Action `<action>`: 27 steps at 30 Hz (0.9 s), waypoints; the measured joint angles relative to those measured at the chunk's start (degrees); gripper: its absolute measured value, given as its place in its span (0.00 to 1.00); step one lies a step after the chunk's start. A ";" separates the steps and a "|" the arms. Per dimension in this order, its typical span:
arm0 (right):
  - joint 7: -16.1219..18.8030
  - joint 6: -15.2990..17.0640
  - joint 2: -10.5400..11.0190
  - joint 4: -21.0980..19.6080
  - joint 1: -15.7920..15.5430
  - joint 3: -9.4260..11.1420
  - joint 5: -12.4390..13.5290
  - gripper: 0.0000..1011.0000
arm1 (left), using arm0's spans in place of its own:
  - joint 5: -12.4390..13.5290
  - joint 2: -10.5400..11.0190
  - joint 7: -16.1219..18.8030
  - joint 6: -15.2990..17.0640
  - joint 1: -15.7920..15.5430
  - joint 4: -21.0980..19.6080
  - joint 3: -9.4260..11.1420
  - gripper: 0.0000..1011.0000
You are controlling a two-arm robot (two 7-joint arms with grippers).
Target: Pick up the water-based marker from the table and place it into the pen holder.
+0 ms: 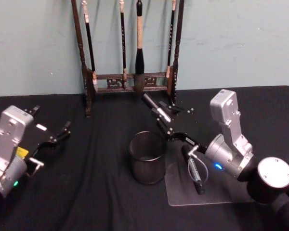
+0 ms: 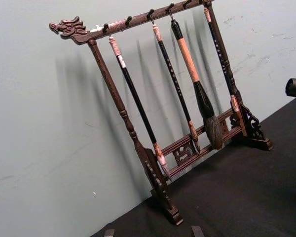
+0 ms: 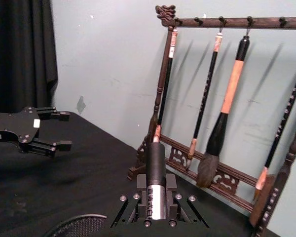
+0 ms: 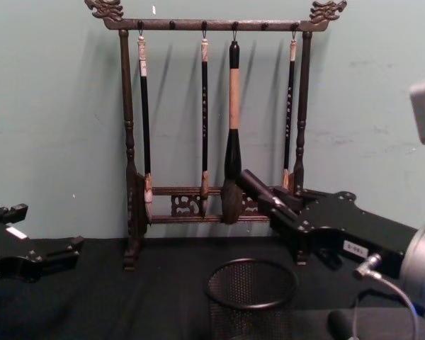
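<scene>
Right wrist view: my right gripper (image 3: pixel 157 200) pinches the marker (image 3: pixel 156 163) tight. Chest view: it's above the pen holder (image 4: pixel 248 315). Left gripper (image 1: pixel 49 122) gapes open.

Pen holder (image 4: pixel 249 323) base cut off, chest view.

Silver-grey boxy wrist housings (image 1: pixel 226 113) meet flat black plate hands. The left hand (image 1: pixel 52 119) bears a white label (image 1: pixel 41 127); behind it sit a yellow sticker (image 1: pixel 22 152) and a green light (image 1: pixel 15 183). The right hand (image 1: pixel 163 115) has silver screws (image 3: pixel 122 197); behind it are a grey cable (image 4: pixel 395 285) and a blue light (image 1: pixel 216 166).
</scene>
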 joint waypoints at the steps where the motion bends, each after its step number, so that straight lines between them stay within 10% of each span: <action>1: 0.05 -0.11 -0.14 0.15 0.10 -0.11 -0.02 0.22 | 0.00 0.00 0.00 0.00 0.00 0.00 0.00 1.00; 27: 0.98 -1.43 -3.77 4.09 3.07 -3.18 -1.02 0.22 | 0.00 0.00 0.00 0.00 0.00 0.00 0.00 1.00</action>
